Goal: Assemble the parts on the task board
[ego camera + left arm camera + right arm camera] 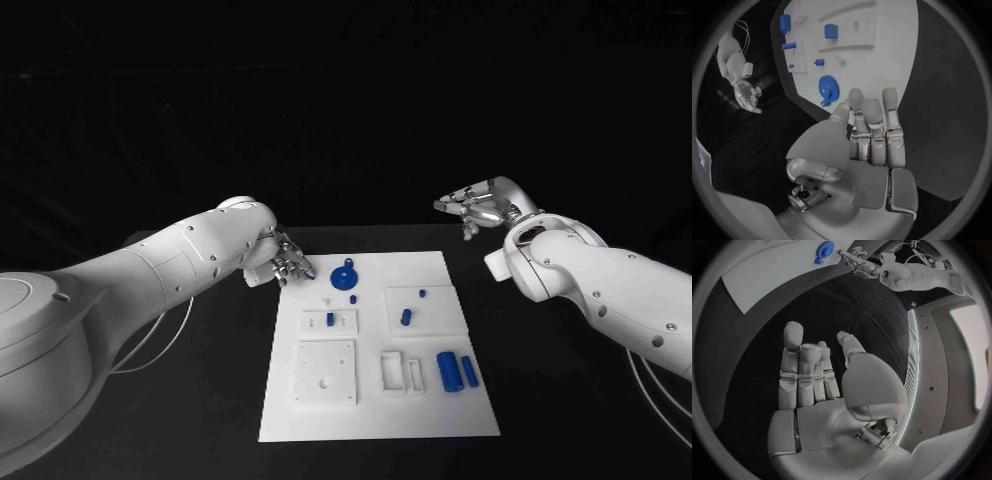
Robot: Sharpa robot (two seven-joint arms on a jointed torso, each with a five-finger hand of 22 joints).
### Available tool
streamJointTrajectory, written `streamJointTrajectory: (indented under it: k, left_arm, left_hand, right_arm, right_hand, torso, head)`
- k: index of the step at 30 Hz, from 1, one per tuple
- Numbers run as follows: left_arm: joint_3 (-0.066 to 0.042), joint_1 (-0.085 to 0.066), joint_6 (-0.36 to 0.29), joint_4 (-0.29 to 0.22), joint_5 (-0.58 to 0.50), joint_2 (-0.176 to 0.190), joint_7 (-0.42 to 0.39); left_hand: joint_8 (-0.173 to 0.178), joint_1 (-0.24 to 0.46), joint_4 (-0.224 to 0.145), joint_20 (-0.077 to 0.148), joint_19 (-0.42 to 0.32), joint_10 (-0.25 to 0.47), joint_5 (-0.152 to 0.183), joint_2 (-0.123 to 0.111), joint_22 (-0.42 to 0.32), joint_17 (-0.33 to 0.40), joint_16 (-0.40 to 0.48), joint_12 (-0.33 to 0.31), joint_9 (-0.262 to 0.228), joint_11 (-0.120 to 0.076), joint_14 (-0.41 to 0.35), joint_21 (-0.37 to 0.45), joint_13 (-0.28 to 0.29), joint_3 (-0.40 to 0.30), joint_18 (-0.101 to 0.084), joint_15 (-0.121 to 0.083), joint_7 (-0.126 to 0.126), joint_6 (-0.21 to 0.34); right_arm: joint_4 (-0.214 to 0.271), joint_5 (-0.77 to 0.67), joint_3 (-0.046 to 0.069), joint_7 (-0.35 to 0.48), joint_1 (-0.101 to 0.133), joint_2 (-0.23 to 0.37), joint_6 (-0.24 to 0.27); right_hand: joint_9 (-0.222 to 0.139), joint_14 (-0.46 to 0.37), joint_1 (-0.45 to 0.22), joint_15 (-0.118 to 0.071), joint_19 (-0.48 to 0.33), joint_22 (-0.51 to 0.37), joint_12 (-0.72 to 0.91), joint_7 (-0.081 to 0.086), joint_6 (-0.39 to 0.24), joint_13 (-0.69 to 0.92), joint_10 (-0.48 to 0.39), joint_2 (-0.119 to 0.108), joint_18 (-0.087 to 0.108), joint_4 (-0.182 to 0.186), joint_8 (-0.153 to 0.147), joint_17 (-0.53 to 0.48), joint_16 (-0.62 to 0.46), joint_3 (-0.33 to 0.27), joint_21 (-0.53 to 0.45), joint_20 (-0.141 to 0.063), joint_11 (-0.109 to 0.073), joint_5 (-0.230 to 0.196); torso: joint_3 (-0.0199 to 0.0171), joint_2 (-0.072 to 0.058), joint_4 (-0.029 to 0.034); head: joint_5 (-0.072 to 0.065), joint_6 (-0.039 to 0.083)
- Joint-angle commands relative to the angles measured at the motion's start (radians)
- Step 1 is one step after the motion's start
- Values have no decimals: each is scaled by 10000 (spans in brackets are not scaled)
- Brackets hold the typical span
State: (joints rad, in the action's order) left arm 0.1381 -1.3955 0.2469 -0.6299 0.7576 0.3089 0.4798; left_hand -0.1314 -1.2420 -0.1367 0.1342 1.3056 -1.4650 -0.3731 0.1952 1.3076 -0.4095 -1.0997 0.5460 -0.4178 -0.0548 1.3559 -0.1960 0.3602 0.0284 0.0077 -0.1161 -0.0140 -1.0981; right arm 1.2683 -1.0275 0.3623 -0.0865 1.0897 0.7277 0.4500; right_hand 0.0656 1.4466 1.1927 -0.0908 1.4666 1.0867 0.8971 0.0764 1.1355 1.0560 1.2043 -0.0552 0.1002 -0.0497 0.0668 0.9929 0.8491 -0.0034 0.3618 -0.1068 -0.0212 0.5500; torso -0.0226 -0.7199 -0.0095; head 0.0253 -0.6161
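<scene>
Right hand empty beside the task board (378, 410)

The left hand (283, 264), fingers closed on a small blue piece, hovers at the board's ten o'clock corner, just beside the blue gear (346, 276). Two blue cylinders (456, 370) lie toward the board's four o'clock. The right hand (477, 209), fingers spread and empty, hangs off the board at two o'clock.
</scene>
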Motion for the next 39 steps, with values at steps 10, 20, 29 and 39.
streamJointTrajectory:
  k: [10,20,29,39]
  left_arm:
    - [-12,-43,-792,-1150,-1206,655,76]
    - [24,-94,-1639,-3474,-1225,1887,227]
    - [317,-94,-2468,-5013,-782,2665,205]
    - [890,-90,-3951,-6165,40,3090,198]
  left_hand:
    - [-1906,686,-738,47,-79,-257,-606,-105,193,-39,-103,11,-1628,-159,-17,-228,-13,-1024,-77,-79,150,-120]
    - [-1997,1442,-646,75,-1,-437,299,-977,188,-251,-156,208,-1570,-245,208,-405,-27,-3372,-77,-111,277,-605]
    - [-2049,1576,-555,105,160,-484,-267,-1283,194,-454,-271,776,-1621,-303,478,-569,-49,-3613,-62,-157,400,-1055]
    - [-2106,1765,-688,131,261,-493,-836,-1462,206,-793,-437,1276,-1755,-394,654,-896,-140,-3806,-4,-208,499,-1331]
  right_arm:
    - [-66,-6,5,86,-3,4,-68]
    - [-177,22,5,87,-43,12,-116]
    - [-234,64,4,88,-150,19,-153]
    - [-243,81,3,89,-213,37,-170]
  right_hand:
    - [-6,-3,10,72,372,-2,42,8,-16,8,2,-72,147,0,-41,10,2,139,70,55,24,90]
    - [-6,-6,-6,72,367,-17,29,8,-15,1,-7,-83,146,-17,-42,4,-7,188,48,55,20,186]
    - [-6,-4,-26,71,367,-20,36,9,-13,9,-8,-97,144,-28,-42,7,-4,233,50,52,18,318]
    - [-6,-5,-48,68,368,-21,32,8,-12,8,-11,-115,142,-35,-42,4,-8,280,51,50,17,419]
  torso:
    - [32,125,90]
    - [78,316,208]
    - [110,432,241]
    - [105,461,270]
  head:
    - [35,-53]
    - [9,-198]
    - [12,-325]
    - [47,-388]
